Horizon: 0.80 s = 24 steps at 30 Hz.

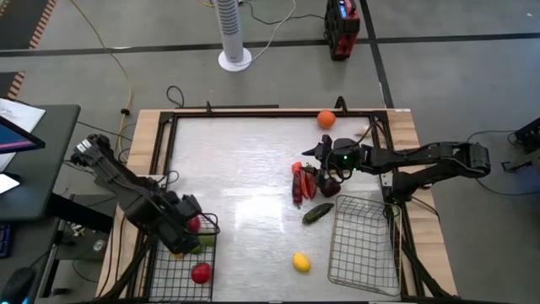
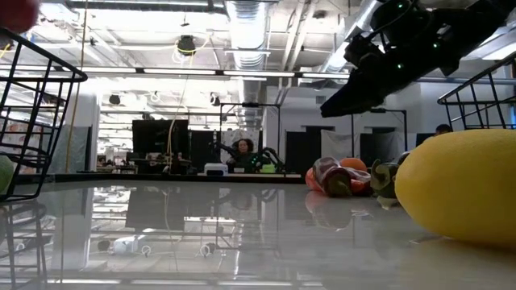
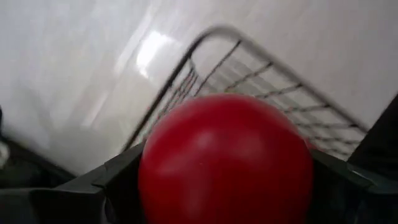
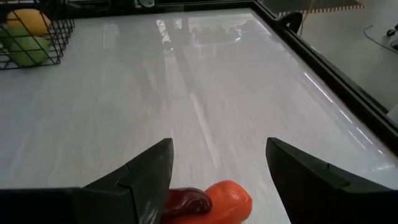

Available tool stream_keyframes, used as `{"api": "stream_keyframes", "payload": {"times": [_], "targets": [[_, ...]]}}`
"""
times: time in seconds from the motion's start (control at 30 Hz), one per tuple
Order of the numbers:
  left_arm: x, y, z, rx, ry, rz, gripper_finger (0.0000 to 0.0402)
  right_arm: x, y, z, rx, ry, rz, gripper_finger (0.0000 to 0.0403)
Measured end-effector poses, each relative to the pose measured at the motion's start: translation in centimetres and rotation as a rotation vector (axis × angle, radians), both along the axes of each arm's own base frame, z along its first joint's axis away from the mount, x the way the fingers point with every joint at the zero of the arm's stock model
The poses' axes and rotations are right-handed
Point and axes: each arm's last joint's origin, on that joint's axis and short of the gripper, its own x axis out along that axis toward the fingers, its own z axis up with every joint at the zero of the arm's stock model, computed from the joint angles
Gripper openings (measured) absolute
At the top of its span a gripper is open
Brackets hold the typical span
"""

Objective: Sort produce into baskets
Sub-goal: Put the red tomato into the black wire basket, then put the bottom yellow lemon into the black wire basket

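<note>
Apple (image 3: 225,158) sits pinched in the left gripper (image 1: 187,226) over its basket (image 1: 179,272), probably for dropping; right gripper (image 4: 217,165) hangs spread above the carrot (image 4: 229,199).

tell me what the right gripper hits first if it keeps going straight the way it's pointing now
Probably the carrot: it lies just ahead of the open right gripper, low between its fingers, with a dark red piece beside it. Beyond them the table looks free, though depth is unclear.

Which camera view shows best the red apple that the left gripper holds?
The left wrist view: the red apple fills it, between the left gripper's fingers. The high view shows a red sliver. The low and right wrist views miss it.
</note>
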Motion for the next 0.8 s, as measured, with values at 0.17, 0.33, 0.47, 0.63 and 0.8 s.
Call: {"api": "stream_keyframes", "payload": {"times": [0.17, 0.33, 0.47, 0.63, 0.8], "targets": [[-0.3, 0.1, -2.5, 0.016, 0.087, 0.031, 0.0317, -0.1, -0.2, -0.1, 0.001, 0.007, -0.008, 0.0286], [0.1, 0.8, -4.4, -0.038, 0.160, 0.049, 0.0345, -0.2, -0.3, 0.0, 0.011, 0.028, -0.012, 0.0285], [0.6, 1.3, -4.7, -0.068, 0.176, 0.038, 0.0370, -0.1, -0.3, 0.3, 0.049, 0.107, -0.022, 0.0286], [1.2, 2.2, -4.7, -0.108, 0.199, 0.025, 0.0389, 0.1, 0.0, 0.8, 0.043, 0.111, -0.007, 0.0285], [3.0, 2.4, -4.4, -0.219, 0.093, -0.111, 0.0394, 0.5, 1.2, 1.9, 0.060, 0.155, 0.041, 0.0285]]}}
